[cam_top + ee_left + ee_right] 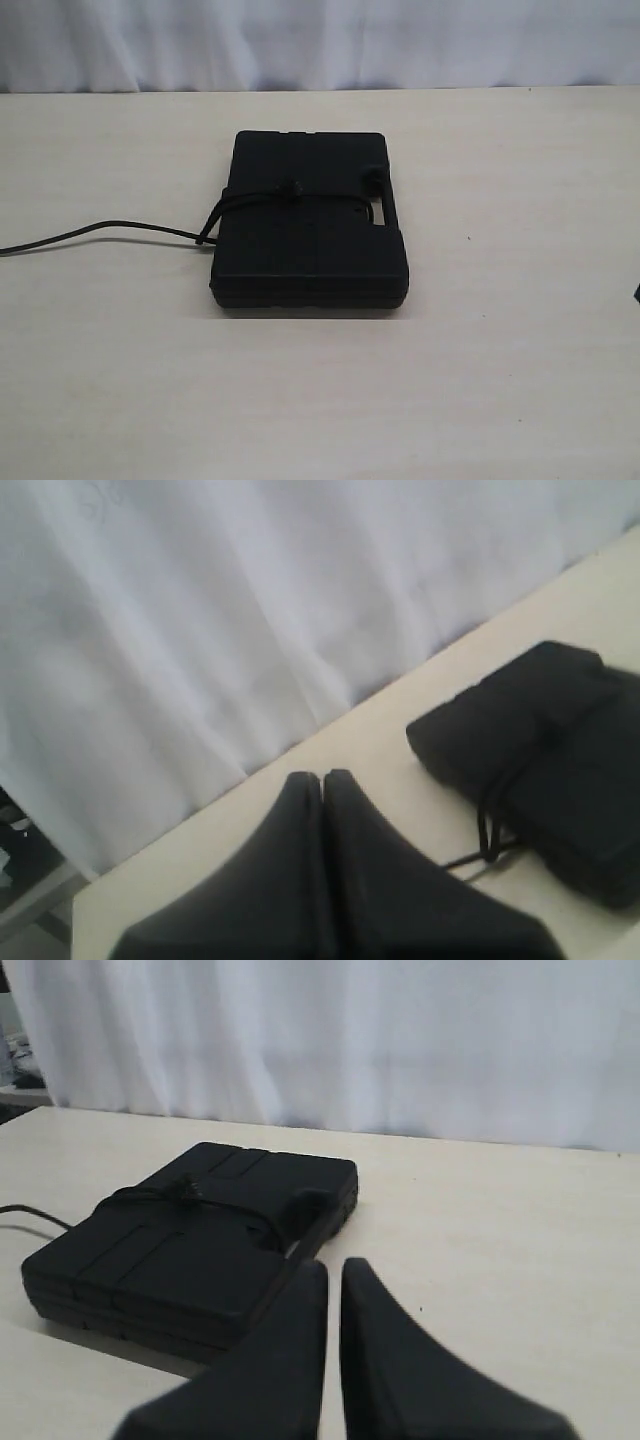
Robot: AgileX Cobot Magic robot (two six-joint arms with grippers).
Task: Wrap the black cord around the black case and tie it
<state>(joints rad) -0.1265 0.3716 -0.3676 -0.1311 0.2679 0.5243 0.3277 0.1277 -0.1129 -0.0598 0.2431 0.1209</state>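
In the exterior view we see the black case (310, 250) lying flat near the middle of the table (500, 390), somewhat closer to the far edge than to the near one. The black cord (255, 193) crosses the lid from the case's left side toward the handle cut-out (380, 208) on its right, with a small knot (291, 187) sitting on top of the lid. One loose length drops off the left side of the case and trails across the table to the left edge. A white curtain (320, 40) hangs behind the far edge.

In the left wrist view, the left claw (322, 777) is clenched, its two tips pressed together with nothing between them. It hangs above the table, well apart from the case (560, 750). We see the cord (488, 825) running down the case's side wall, with a strand lying on the table beside it.

In the right wrist view, the right claw (334, 1265) is drawn in to a thin slit and grasps nothing. It hangs near the handle side of the case (180, 1260). The cord (150, 1195) lies across the lid, and its loose length leads away toward the table's left edge.
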